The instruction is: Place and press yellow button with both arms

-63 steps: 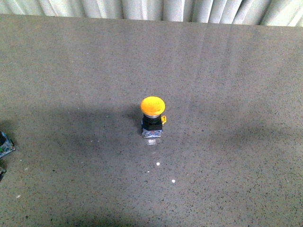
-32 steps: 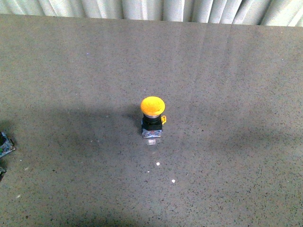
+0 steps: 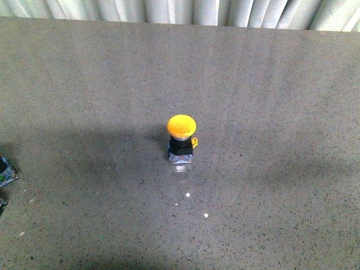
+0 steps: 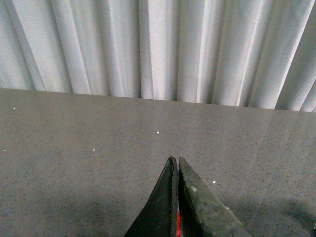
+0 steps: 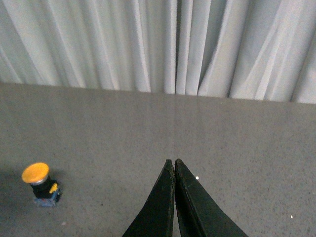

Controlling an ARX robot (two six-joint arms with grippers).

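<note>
I read the left gripper (image 4: 177, 163) with its jaws pressed together on nothing, and the right gripper (image 5: 174, 165) likewise closed and empty. The yellow button (image 3: 181, 140) stands upright on the table (image 3: 270, 90), well apart from both pairs of jaws and off to one side of the right ones. I judge placement done; whether a press is outstanding cannot be determined. Compared with the earlier frames, the button has not moved.
</note>
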